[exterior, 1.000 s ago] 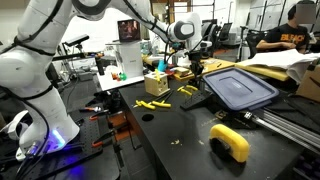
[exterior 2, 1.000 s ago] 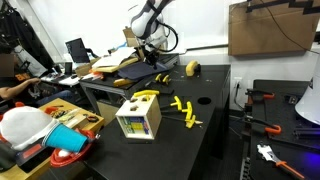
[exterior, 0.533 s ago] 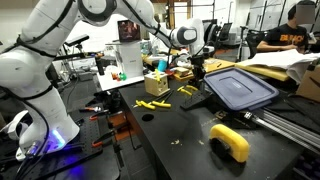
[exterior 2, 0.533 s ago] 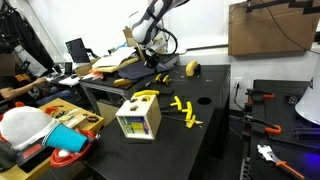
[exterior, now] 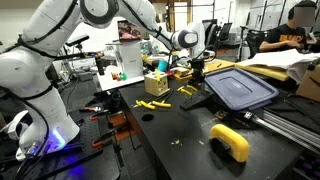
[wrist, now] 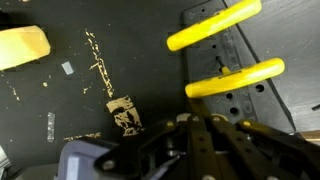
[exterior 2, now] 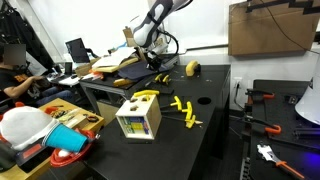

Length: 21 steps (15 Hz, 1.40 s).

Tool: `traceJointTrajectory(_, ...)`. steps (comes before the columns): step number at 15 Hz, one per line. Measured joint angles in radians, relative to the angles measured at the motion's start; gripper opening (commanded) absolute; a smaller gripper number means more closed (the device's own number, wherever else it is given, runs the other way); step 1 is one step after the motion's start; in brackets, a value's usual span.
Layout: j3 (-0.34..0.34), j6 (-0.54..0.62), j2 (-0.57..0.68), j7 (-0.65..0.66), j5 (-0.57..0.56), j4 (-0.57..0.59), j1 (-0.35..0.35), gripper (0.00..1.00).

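My gripper [exterior: 197, 70] hangs just above the black table, beside the near corner of a dark blue lid [exterior: 240, 88]; in the other exterior view the gripper [exterior 2: 155, 63] is at the table's far end. In the wrist view its fingers [wrist: 205, 128] are pressed together with nothing visible between them. Just ahead of them lie two yellow strips [wrist: 213, 24] [wrist: 235, 78] across the edge of a grey perforated plate [wrist: 275, 45]. A pale yellow block [wrist: 22, 47] lies further off on the scuffed table.
More yellow strips [exterior: 152, 105] [exterior 2: 183, 106] lie mid-table. A small yellow-sided box [exterior: 155, 84] [exterior 2: 138, 120] stands nearby. A yellow curved piece [exterior: 230, 142] lies near the table's front edge. Cluttered desks, cardboard and a seated person [exterior: 290, 35] are behind.
The wrist has shifted very slightly near the lid's corner. The gripper stays shut and nothing on the table has moved.
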Motion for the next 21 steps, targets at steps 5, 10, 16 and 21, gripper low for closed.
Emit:
traceJointTrajectory(5, 0.001, -0.016, 0.0, 0.0, 0.005, 0.001, 0.0, 0.0)
traceJointTrajectory(10, 0.003, 0.04, -0.001, 0.01, 0.005, 0.003, 0.007, 0.0)
traceJointTrajectory(16, 0.022, 0.102, 0.0, 0.111, 0.024, 0.003, 0.038, 0.0)
traceJointTrajectory(21, 0.032, 0.102, 0.008, 0.202, 0.088, 0.003, 0.066, 0.0)
